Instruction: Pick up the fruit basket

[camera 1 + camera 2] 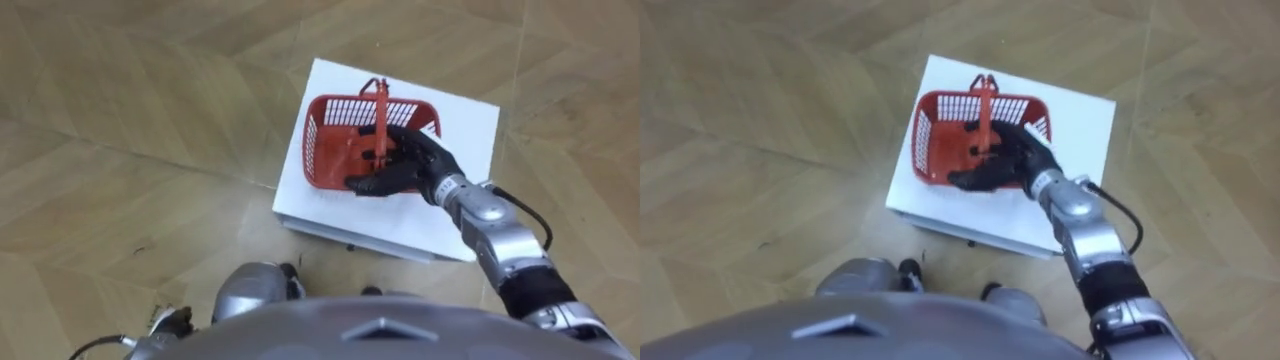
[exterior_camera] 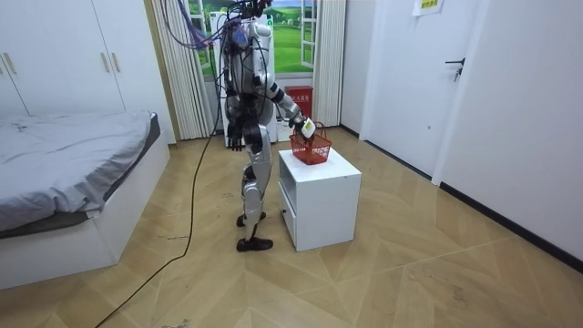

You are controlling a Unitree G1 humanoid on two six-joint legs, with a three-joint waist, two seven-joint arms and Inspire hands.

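Found red fruit basket [image 1: 312, 150] upright on white tabletop [image 1: 462, 130], toward its far left. Noted right hand [image 1: 415, 160] reaching in from the right over the basket's near side, open, fingers loosely extended beside raised handle [image 1: 381, 105]. Noted left hand [image 2: 235, 142] hanging at the side, open

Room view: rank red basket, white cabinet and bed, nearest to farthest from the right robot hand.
1. Red basket, at the right robot hand, on the cabinet top.
2. White cabinet, beneath the basket.
3. Bed, far off at the room view's left.
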